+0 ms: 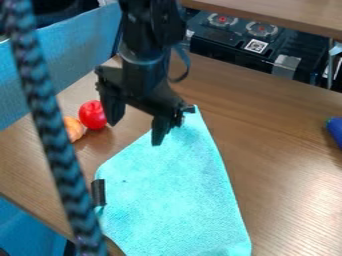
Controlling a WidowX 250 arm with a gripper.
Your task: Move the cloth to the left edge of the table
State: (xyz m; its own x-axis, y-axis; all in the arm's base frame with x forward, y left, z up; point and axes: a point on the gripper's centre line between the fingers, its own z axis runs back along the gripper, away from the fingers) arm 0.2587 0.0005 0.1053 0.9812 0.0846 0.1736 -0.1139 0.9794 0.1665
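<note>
A black, jointed robot arm [150, 30] has a thin, dark cable [188, 62] looping beside it. Its black tool [135, 132] has two chunky fingers [160, 131].

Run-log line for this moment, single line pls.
gripper: open, by cloth's top corner | cloth: spread on table, not gripped | nearby: red round item, orange item
</note>
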